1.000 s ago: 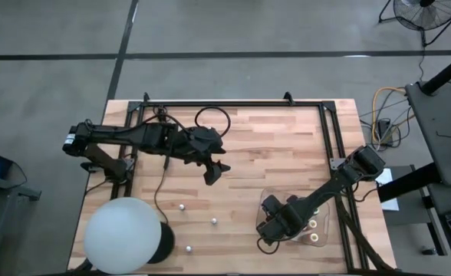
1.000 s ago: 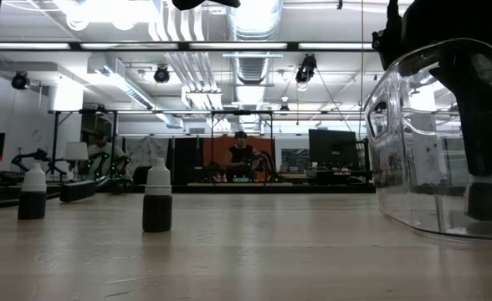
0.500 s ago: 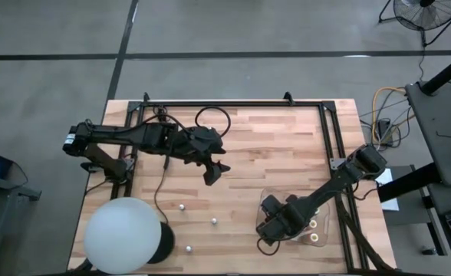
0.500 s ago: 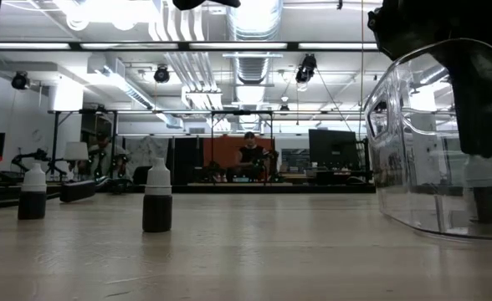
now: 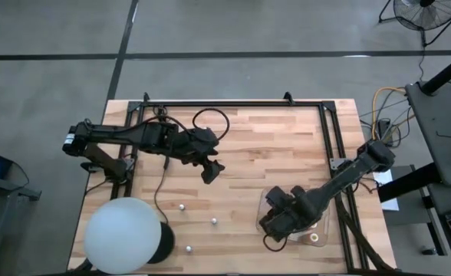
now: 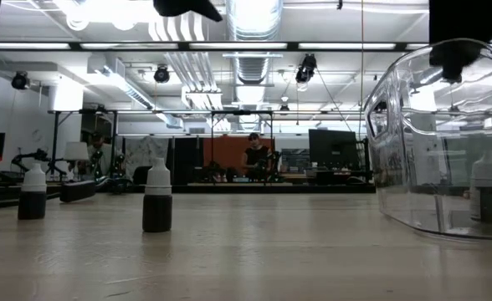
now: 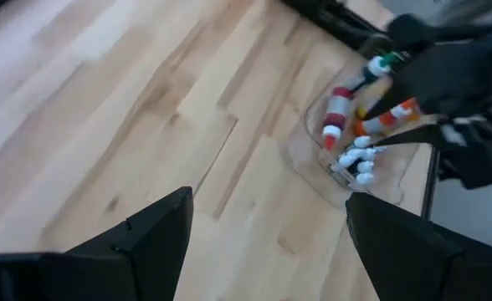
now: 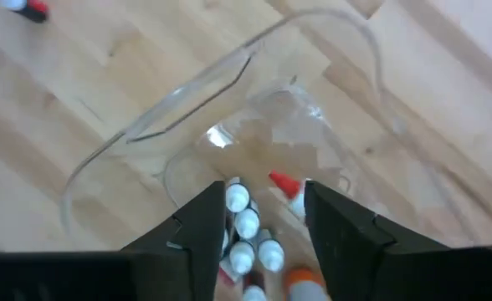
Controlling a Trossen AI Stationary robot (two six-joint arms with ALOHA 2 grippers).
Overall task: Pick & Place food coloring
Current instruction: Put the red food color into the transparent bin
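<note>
Three small food coloring bottles stand upright on the wood: one [image 5: 181, 205], one [image 5: 214, 221] and one [image 5: 188, 248]. The low view shows two of them, dark-bodied with white caps [image 6: 157, 198] [image 6: 33, 192]. Several more, with white, red and green caps, lie together in the clear tray [image 5: 325, 218], seen in the right wrist view [image 8: 246, 219] and the left wrist view [image 7: 355, 125]. My right gripper [image 5: 275, 221] [image 8: 263, 201] hovers open and empty above the tray's left part. My left gripper [image 5: 209, 172] [image 7: 271, 242] hangs open and empty over mid-table.
A big white ball [image 5: 126, 234] sits on a dark stand at the table's near left corner. A black frame [image 5: 233, 103] runs along the far edge and down both sides. Bare wood lies between the loose bottles and the tray [image 6: 447, 142].
My right gripper has risen straight up out of the tray, leaving a bottle standing inside on the tray floor. My left gripper has shifted slightly toward the table's left.
</note>
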